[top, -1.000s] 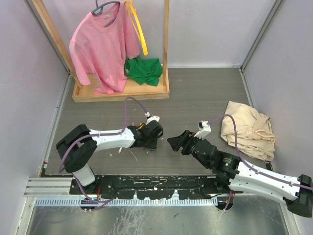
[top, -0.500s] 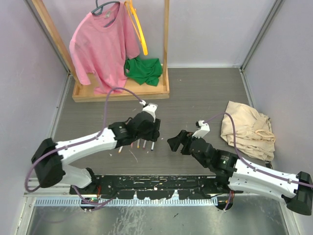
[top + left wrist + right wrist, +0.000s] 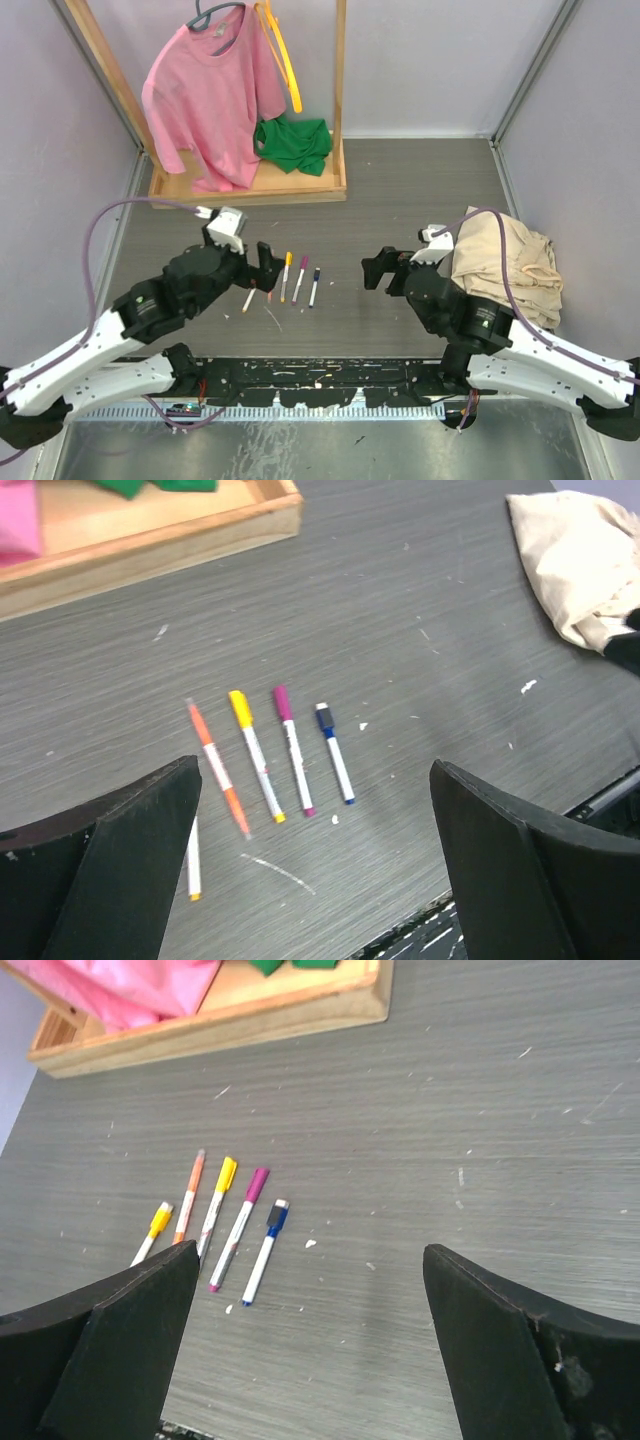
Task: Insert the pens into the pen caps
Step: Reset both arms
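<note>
The grey wood-grain table [image 3: 420, 200] holds the work at middle left of the overhead frame. The black left gripper [image 3: 315, 768] and black right gripper [image 3: 310, 1250] both hang with fingers spread wide, holding nothing. Five thin white-barrelled marker pens [image 3: 293, 750] lie side by side just below centre in the left wrist view, one half hidden by a finger. Their short coloured plastic caps [image 3: 238, 705] look already seated, and no loose cap shows. I judge that only a check is left: keep both grippers high, clear of the row, so nothing rolls.
</note>
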You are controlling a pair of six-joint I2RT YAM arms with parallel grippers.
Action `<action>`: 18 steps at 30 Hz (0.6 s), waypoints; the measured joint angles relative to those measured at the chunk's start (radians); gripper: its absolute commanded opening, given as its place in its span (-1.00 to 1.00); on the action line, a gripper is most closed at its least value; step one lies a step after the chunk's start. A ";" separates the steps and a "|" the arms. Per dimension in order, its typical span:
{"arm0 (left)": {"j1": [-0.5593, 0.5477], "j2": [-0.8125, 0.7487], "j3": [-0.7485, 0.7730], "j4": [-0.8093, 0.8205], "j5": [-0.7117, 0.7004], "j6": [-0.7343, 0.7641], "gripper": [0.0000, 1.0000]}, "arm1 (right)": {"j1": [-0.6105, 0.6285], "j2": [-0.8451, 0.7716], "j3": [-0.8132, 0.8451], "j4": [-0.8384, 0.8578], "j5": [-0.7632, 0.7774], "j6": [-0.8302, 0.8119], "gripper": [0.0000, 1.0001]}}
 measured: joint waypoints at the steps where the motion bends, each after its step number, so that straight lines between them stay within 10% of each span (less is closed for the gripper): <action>1: 0.000 -0.029 -0.005 -0.016 -0.013 0.000 0.96 | 0.000 -0.013 0.006 -0.011 0.016 -0.010 0.97; 18: 0.000 -0.488 -0.099 -0.365 -0.275 -0.101 0.96 | 0.000 -0.348 0.013 -0.117 0.115 -0.087 0.98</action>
